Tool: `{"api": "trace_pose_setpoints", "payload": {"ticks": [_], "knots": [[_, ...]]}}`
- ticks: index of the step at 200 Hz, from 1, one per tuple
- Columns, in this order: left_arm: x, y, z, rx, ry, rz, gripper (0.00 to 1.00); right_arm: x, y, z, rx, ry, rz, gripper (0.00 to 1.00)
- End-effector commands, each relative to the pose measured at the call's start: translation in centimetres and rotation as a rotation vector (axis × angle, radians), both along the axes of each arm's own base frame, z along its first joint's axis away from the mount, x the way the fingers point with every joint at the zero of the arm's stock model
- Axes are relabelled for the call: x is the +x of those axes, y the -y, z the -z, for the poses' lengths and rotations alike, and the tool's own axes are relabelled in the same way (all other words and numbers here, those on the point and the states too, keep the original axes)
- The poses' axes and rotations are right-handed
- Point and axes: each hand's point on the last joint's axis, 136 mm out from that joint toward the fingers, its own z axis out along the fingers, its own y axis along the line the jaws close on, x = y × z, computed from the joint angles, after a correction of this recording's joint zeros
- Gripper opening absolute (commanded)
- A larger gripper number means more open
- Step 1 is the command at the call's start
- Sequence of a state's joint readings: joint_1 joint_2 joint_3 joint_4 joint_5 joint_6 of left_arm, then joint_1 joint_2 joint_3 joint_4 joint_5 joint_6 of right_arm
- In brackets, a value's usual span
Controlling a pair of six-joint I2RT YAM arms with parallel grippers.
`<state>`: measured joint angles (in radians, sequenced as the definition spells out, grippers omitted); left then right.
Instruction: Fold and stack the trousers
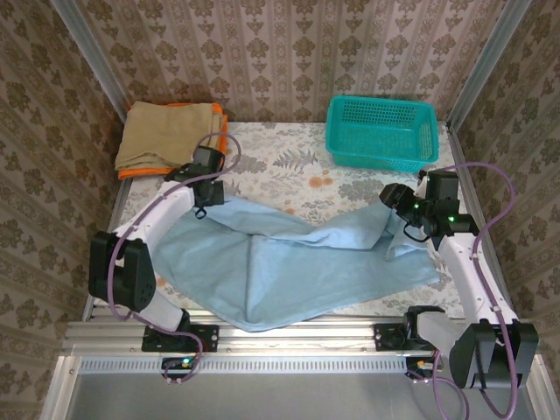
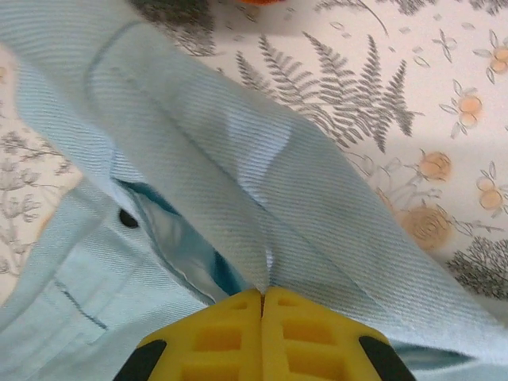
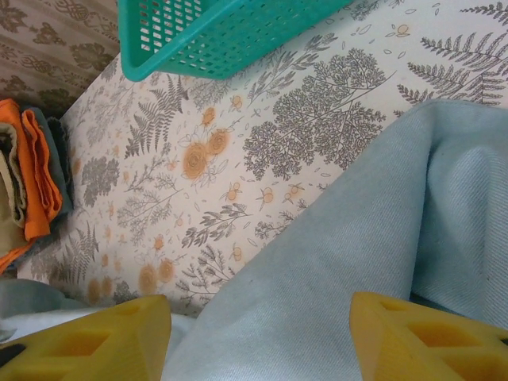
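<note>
Left gripper (image 2: 262, 294) pinched shut on a raised ridge of the trousers (image 1: 297, 262) near the waistband, likely to drag that edge over for a fold; right gripper (image 3: 260, 325), jaws apart, straddles cloth by the right edge of the worktop (image 1: 280, 166), not gripping; trousers sprawl unfolded across the near half; folded stack (image 1: 166, 131) at far-left corner.

Teal basket (image 1: 382, 158) far right; tan cloth (image 1: 166, 131) atop orange cloth (image 3: 40, 171) far left.

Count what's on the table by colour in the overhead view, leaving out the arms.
Light blue: 1, trousers
Tan: 1, tan folded cloth
Orange: 1, orange folded cloth
Teal: 1, basket
Total: 4
</note>
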<state>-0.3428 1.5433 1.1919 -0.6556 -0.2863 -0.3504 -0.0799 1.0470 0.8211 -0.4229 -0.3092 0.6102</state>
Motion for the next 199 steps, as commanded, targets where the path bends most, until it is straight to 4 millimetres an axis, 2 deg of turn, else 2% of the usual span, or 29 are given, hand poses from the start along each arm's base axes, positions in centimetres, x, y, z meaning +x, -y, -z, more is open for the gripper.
{"api": "trace_pose_setpoints", "payload": {"ticks": [1, 42, 63, 103, 134, 166, 199], "knots": [[0.9, -2.9, -2.3, 0.014, 0.075, -0.103, 0.00, -0.2, -0.5, -0.2, 0.024, 0.010, -0.010, 0.62], [3.4, -9.0, -7.0, -0.084, 0.212, -0.269, 0.00, -0.2, -0.5, 0.9, 0.024, -0.026, -0.010, 0.63], [4.6, -11.5, -7.6, -0.132, 0.248, -0.345, 0.00, -0.1, -0.6, 1.2, 0.031, -0.036, -0.017, 0.63], [6.7, -14.3, -7.3, -0.193, 0.283, -0.425, 0.00, -0.4, -0.7, 2.5, 0.013, -0.092, -0.035, 0.64], [7.3, -15.1, -7.4, -0.226, 0.298, -0.441, 0.00, -1.0, -1.2, 5.2, -0.016, -0.184, -0.064, 0.66], [7.6, -14.2, -6.7, -0.271, 0.295, -0.423, 0.00, -1.1, -3.2, 7.4, 0.006, -0.261, -0.095, 0.65], [7.2, -13.9, -6.0, -0.286, 0.294, -0.420, 0.00, -2.5, -4.7, 9.0, 0.038, -0.320, -0.102, 0.63]]}}
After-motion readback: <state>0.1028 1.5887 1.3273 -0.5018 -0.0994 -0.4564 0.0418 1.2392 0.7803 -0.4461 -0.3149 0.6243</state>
